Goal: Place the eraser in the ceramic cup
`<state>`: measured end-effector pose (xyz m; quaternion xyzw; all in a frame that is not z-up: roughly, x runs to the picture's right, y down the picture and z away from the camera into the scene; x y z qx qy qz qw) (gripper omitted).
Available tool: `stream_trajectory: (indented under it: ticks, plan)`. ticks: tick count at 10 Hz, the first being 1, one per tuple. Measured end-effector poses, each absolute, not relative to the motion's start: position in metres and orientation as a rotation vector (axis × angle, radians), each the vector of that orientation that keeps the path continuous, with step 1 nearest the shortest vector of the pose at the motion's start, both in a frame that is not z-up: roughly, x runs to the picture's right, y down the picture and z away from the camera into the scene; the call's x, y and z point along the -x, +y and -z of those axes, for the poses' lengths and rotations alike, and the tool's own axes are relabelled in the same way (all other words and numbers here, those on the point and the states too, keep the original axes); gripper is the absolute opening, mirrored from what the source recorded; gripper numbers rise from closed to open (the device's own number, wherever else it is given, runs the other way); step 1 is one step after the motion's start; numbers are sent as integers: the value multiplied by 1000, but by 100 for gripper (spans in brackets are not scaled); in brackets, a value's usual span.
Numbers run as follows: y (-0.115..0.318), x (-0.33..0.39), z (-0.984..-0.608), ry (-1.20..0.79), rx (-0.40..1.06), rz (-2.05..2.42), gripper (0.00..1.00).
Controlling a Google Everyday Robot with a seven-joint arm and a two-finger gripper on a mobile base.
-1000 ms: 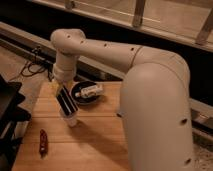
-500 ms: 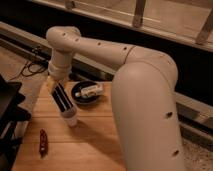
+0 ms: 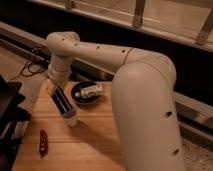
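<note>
Hanging over the left part of the wooden table, gripper at the upper end of the eraser; whether clamped on it or let go, cannot tell. Slanting down and to the right from there, eraser with its lower end inside the ceramic cup, most of the bar sticking out above the rim. Compared with a second ago, leaning further left at the top; against half a second ago, hardly changed. Red pocket tool lying well apart, near the left edge. Black bowl just right of the eraser. Arm rising from the right foreground, bending at the upper left, wrist pointing down.
</note>
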<state>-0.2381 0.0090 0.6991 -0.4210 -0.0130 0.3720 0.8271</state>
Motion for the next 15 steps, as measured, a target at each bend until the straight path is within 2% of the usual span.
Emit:
stream_trajectory:
  ticks: [4,8,9,15]
  plan:
    - [11,235,-707,-149,756,-767,0]
    - [6,227,-724,-213,753,-794,0]
    - [7,226,-727,-229,760,-802,4]
    - [27,237,-749,-310,815,-840,64]
